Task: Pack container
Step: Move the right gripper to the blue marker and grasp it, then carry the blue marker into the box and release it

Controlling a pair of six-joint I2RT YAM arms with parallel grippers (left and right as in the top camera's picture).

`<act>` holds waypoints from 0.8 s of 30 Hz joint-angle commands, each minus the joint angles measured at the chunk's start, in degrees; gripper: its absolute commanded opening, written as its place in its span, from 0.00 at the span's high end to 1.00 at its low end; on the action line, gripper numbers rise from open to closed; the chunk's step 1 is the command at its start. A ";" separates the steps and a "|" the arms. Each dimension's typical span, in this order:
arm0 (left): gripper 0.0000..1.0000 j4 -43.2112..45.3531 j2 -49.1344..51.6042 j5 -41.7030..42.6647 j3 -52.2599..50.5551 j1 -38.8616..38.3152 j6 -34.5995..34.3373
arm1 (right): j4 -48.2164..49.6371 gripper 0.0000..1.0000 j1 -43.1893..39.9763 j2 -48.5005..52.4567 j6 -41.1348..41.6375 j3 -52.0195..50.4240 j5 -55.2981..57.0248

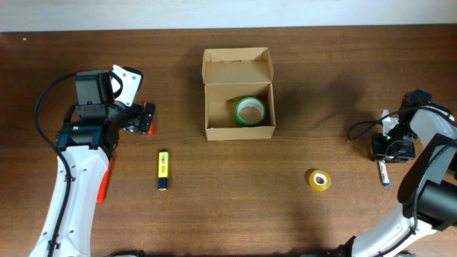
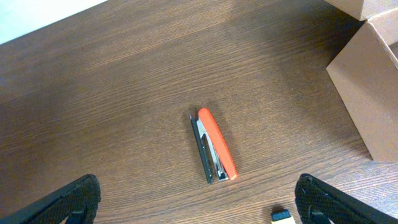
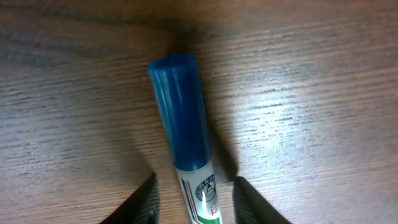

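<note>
The container [image 1: 239,131] sits on the bench [image 1: 328,86] at the middle of its far half. It is open, with the flap lid standing up on the far side. A green tape roll [image 1: 250,111] lies flat inside, in the near right corner, and the rest of the floor is bare cardboard.

On the near side of the box and to its left lies a yellow and black bar-shaped item [image 1: 163,170]. A yellow tape roll [image 1: 319,180] lies flat to the near right, well apart from the box.

The left fingers [image 1: 146,118] hover out to the left of the container. In the left wrist view they are spread wide and hold nothing. A red stapler [image 2: 213,146] lies on the wood in the gap below them, and a corner of the box shows at the right edge.

The right fingers [image 1: 389,148] are low at the far right edge of the bench, over a blue-capped marker [image 3: 180,112]. They are parted only narrowly, one on each side of the marker's barrel. A sliver of space shows on both sides, so they are not gripping it.
</note>
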 commanded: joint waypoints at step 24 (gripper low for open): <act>0.00 1.29 0.50 -0.39 0.90 0.24 0.72 | -13.68 0.96 0.39 -1.53 15.34 16.65 -15.74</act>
